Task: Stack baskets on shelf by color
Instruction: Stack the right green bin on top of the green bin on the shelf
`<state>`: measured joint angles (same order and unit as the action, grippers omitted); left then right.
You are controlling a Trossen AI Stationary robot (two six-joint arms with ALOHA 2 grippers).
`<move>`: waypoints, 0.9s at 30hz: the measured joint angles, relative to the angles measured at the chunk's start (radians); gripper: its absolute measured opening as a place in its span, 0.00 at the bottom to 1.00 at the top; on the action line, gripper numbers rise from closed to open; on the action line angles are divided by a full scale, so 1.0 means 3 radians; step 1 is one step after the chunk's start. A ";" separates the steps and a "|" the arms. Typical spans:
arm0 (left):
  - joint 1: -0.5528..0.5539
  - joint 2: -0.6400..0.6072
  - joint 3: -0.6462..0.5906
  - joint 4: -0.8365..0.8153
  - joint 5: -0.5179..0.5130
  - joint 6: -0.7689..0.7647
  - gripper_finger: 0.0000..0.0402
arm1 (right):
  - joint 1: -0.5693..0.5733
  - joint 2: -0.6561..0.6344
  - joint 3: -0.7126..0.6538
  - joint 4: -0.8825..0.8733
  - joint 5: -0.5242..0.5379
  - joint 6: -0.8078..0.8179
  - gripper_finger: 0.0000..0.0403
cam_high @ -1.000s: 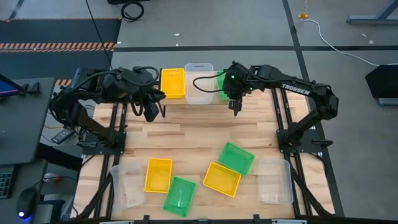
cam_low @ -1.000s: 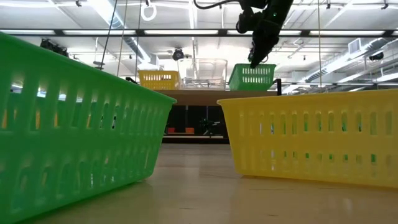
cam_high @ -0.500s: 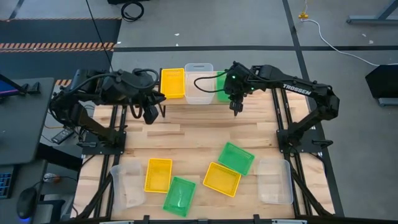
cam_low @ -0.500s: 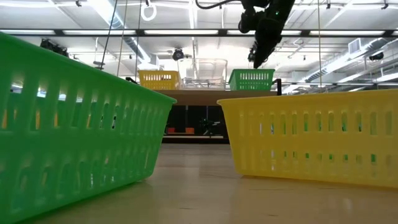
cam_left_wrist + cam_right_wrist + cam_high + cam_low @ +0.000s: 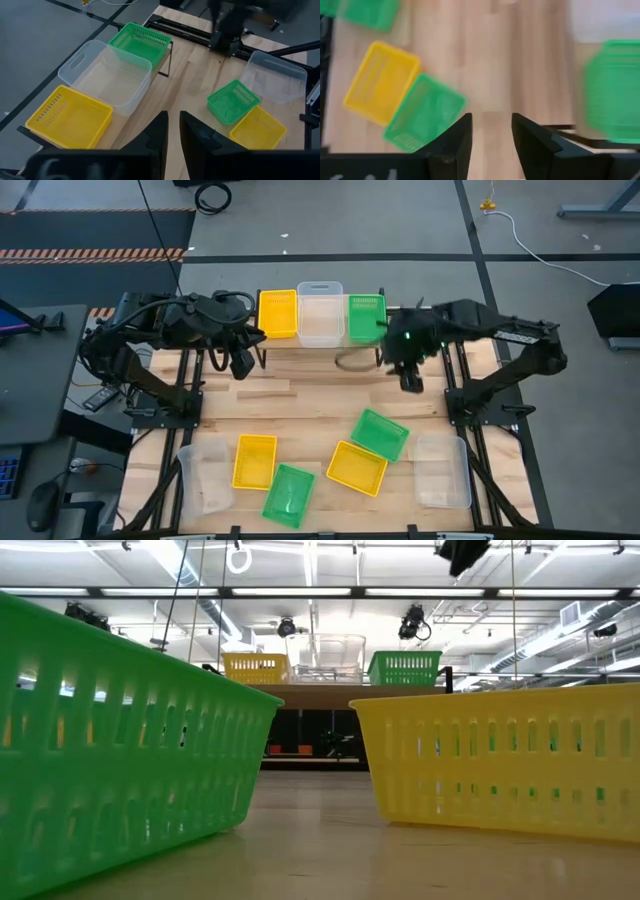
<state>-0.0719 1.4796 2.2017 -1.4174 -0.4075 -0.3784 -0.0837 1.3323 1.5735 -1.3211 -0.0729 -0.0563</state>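
A: Where do the baskets sit?

B: Three are on the low wooden-plank shelf with thin black legs [image 5: 340,362] at the far edge of the counter [image 5: 300,395]: a yellow slotted plastic basket [image 5: 278,313] on the left, a clear translucent plastic bin [image 5: 320,313] in the middle, a green slotted plastic basket [image 5: 366,318] on the right; six more lie on the near half, among them a loose green basket [image 5: 380,434] touching a loose yellow basket [image 5: 357,468].

A: And the tools?

B: The right tool [image 5: 411,378] hovers just near of the shelf, fingers apart and empty; the left tool [image 5: 242,363] waits at the shelf's left end, fingers nearly together, holding nothing.

A: How will a basket handle?

B: Light, I judge, thin-walled and a little springy; the smooth plastic could slip; pinching one rim wall at mid-length, a finger inside and one outside, looks safest; the clear bins seem larger and floppier.
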 joint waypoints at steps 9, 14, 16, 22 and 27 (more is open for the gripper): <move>0.0000 0.0000 0.0000 0.0000 -0.0061 -0.0041 0.13 | 0.0727 -0.0009 -0.0566 0.0397 -0.0017 0.0154 0.61; -0.0001 0.0000 0.0000 0.0000 -0.0063 -0.0180 0.13 | 0.1040 -0.0009 -0.1051 0.0700 -0.0193 0.0355 0.68; -0.0001 0.0000 0.0000 0.0000 -0.0063 -0.0189 0.13 | 0.1167 -0.0009 -0.1256 0.0787 -0.0252 0.0390 0.68; -0.0001 0.0000 0.0000 0.0000 -0.0063 -0.0365 0.13 | 0.1536 -0.0009 -0.1752 0.1176 -0.0360 0.0394 0.67; -0.0031 0.0004 0.0000 0.0005 -0.0072 -0.0493 0.13 | 0.1774 -0.0009 -0.2017 0.1678 -0.0342 0.0388 0.67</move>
<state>-0.0812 1.4806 2.2017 -1.4158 -0.4292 -0.5264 0.4486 1.3296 0.9686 -0.8176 -0.1757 0.0599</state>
